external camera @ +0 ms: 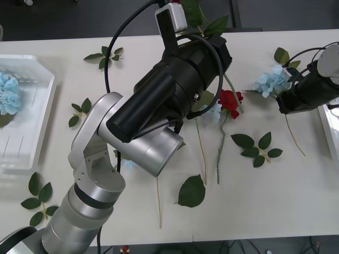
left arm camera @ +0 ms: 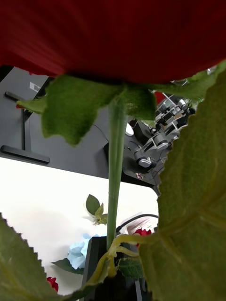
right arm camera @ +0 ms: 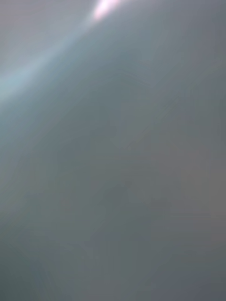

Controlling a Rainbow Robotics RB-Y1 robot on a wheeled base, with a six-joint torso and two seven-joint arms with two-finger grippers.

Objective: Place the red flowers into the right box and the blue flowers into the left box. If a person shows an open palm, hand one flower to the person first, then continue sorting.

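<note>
While a pale blue hydrangea-like flower [external camera: 8, 95] already lies in the shallow white slotted left box [external camera: 37, 132], the step in hand looks like carrying a deep-red artificial rose [left arm camera: 113, 33]. The left arm [external camera: 175, 90] reaches up and forward over the white counter [external camera: 265, 201]. Its left pincer [external camera: 197, 26] seems clamped on the stem, though leaves hide this. Next, the rose needs swinging right. Another red rose [external camera: 229, 101] and a blue cluster [external camera: 270, 82] lie loose. Nobody can tell the state of the right pincer [external camera: 282, 103], near the white right box [external camera: 331, 127].
</note>
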